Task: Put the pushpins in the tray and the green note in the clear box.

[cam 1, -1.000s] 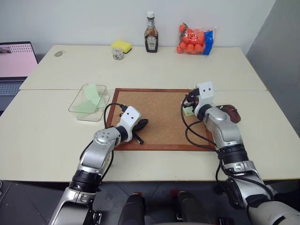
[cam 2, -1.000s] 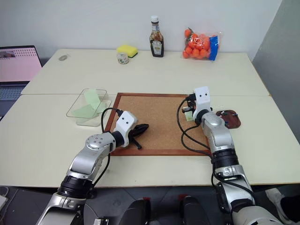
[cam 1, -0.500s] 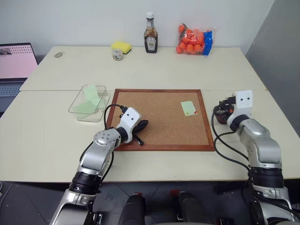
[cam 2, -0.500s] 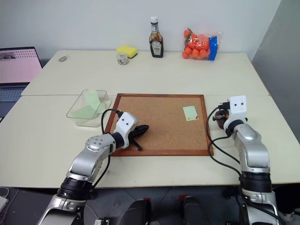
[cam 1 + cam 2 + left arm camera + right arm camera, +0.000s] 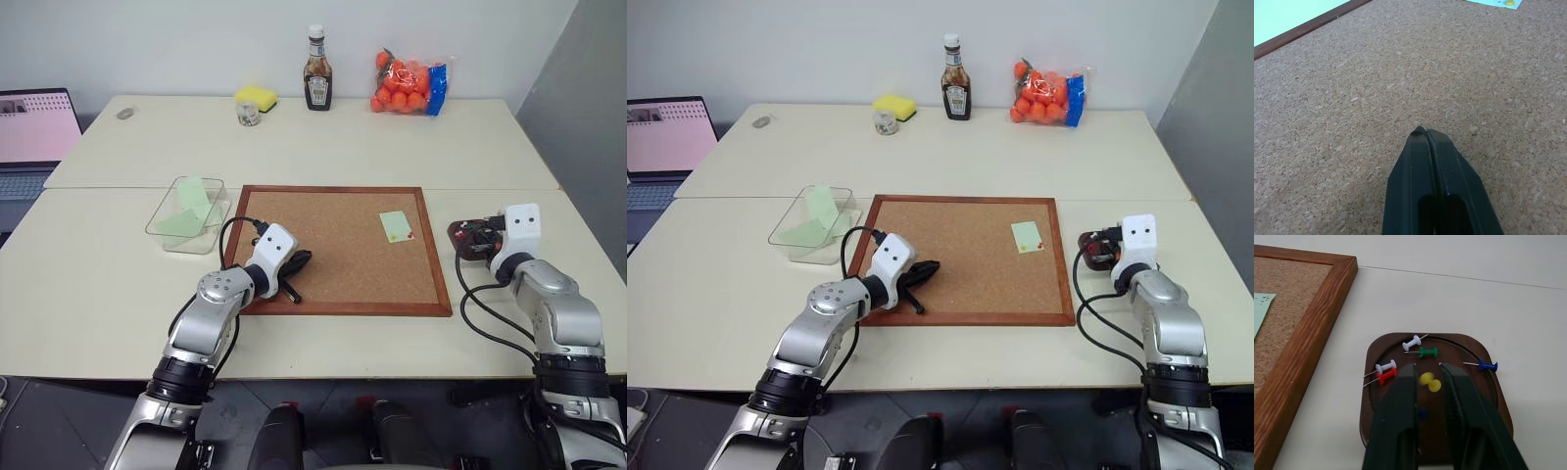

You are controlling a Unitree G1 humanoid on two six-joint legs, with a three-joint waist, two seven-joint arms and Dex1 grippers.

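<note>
Clear box (image 5: 186, 215) — far left of the corkboard (image 5: 338, 250) on the worktop (image 5: 88, 284); pale green slips already lie in it.

Left end effector (image 5: 1426, 134) — fingers pressed together, empty, resting low over the near left part of the cork. The arm has held this pose, forearm angled in toward the board.

Green note (image 5: 396, 226) — flat at the board's far right. A red pushpin (image 5: 409, 236) sits at its near right corner, and the left wrist view shows a yellow speck on the slip's near edge, likely a second pin.

Right end effector (image 5: 1427, 374) — a second ago it hung over the note; it has since swung right, off the board, and now hovers just above the tray (image 5: 1376, 352), right of the frame. Its fingers stand slightly apart with a yellow pushpin (image 5: 1430, 382) lying loose in the dish between them. Judgement: that pin has just been released. Several other pins lie in the dish too.

Remaining, as judged: any pin in the note, then the note itself to the box. Right forearm reaches forward, wrist dipped toward the tray.
</note>
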